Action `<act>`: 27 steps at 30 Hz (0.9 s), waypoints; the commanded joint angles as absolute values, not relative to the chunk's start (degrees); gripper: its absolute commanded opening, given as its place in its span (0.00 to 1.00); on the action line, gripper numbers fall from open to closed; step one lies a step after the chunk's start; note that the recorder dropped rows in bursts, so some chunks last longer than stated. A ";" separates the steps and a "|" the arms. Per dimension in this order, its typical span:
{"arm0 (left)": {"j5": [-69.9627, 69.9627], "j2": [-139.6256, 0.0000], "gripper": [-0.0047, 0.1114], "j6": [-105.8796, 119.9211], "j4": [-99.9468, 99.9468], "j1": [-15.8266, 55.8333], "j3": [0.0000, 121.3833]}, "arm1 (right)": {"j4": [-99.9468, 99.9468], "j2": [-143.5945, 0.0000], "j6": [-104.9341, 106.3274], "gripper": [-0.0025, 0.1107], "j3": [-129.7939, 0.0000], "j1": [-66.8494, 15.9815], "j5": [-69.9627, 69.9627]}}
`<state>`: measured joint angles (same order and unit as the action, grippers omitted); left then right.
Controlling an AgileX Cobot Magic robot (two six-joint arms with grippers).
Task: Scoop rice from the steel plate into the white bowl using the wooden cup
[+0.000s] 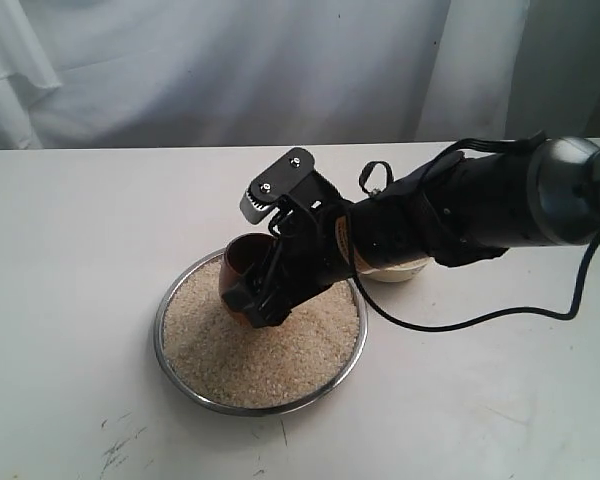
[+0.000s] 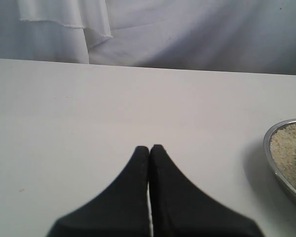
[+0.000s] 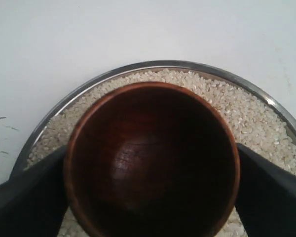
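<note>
Grips wooden cup, empty and tipped, between spread fingers of right gripper, above rice in steel plate. Half hides white bowl just beyond plate behind arm. Holds left gripper pressed closed, empty, above table.

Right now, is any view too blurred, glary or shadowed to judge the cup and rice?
Exterior view: even light, rice slightly soft. Left wrist view: left gripper blurred close-up, plate rim casts soft shadow. Right wrist view: grains sharp, cup interior dark.
</note>
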<state>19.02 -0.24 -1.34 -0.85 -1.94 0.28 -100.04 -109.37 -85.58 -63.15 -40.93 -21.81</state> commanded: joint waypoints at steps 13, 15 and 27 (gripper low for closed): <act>18.27 0.00 0.04 -1.35 -0.79 -1.79 0.00 | -99.95 -110.91 -83.53 0.02 -61.62 -41.06 -16.99; 18.27 0.00 0.04 -1.35 -0.79 -1.79 0.00 | -99.95 -110.91 -83.53 0.02 -61.62 -41.06 -17.31; 18.27 0.00 0.04 -1.35 -0.79 -1.79 0.00 | -99.95 -107.20 -79.04 0.10 -61.62 -41.06 -16.41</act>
